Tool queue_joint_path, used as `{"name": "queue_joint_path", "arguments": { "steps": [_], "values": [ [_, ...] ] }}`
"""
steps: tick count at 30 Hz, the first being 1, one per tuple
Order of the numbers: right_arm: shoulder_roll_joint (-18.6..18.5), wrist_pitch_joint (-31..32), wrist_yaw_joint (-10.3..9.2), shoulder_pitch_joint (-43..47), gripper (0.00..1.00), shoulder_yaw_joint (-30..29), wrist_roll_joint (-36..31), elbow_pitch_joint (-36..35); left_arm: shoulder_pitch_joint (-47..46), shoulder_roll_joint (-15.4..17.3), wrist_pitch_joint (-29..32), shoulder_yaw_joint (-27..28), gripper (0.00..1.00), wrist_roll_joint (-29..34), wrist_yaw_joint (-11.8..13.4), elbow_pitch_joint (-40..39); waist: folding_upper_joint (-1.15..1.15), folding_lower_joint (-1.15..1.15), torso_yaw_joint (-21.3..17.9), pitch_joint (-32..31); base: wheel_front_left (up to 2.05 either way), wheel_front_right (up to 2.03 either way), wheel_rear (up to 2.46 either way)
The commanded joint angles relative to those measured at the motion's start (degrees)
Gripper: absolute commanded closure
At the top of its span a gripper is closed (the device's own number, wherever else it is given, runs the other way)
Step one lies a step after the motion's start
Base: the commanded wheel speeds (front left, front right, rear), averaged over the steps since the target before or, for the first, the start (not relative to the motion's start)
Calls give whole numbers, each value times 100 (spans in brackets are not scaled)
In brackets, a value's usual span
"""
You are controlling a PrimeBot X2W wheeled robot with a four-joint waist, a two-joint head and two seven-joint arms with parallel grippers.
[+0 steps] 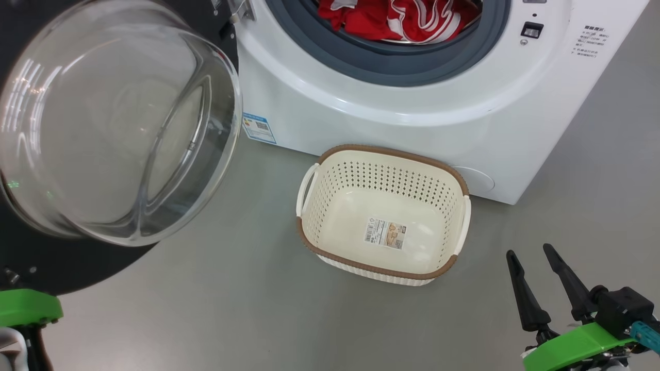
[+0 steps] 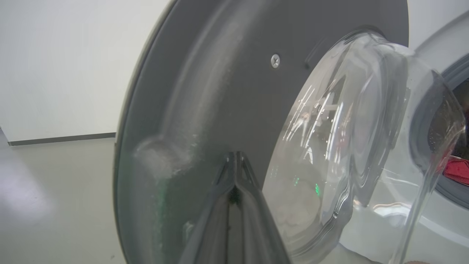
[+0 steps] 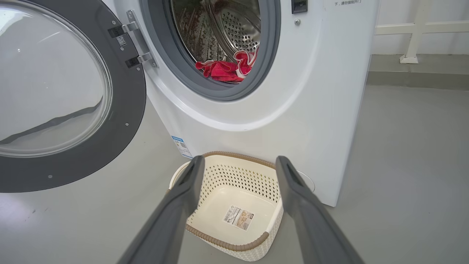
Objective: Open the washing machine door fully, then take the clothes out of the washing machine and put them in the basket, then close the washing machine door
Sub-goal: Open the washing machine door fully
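The washing machine door [image 1: 118, 118] stands swung wide to the left, its glass bowl bulging toward me. In the left wrist view my left gripper [image 2: 236, 156] is shut, its tips up against the door's dark inner rim [image 2: 227, 91]. Red clothes [image 1: 397, 18] with white stripes lie at the drum's front lip, behind the grey gasket of the white washing machine [image 1: 412, 113]. The cream basket [image 1: 381, 150] sits on the floor before the machine, a paper label on its bottom. My right gripper [image 1: 529, 250] hovers open to the basket's right; in the right wrist view it [image 3: 240, 159] points at the basket [image 3: 234, 246] and clothes [image 3: 223, 69].
Grey floor [image 1: 232, 309] spreads around the basket and to the machine's right. A blue sticker [image 1: 259, 128] marks the machine's lower left front. A white rail post [image 3: 414, 33] stands by the wall beyond the machine. The open door takes up the left side.
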Motion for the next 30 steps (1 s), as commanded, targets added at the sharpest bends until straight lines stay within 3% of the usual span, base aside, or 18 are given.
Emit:
{"name": "queue_joint_path", "arguments": {
  "steps": [1,16,30],
  "values": [
    [-86,-36,37,-163,0,130,-40,-149,-165,331,-49,249,100,44,-13,-87,0,0,-3,21,0,0,0],
    [-190,-36,37,-259,0,156,-49,-211,-870,751,-49,760,100,189,-255,937,0,0,-97,308,0,0,0],
    [-182,-36,37,-238,0,119,-34,-182,-784,710,-49,927,100,264,-459,1120,0,0,-198,45,0,0,0]
  ]
}}
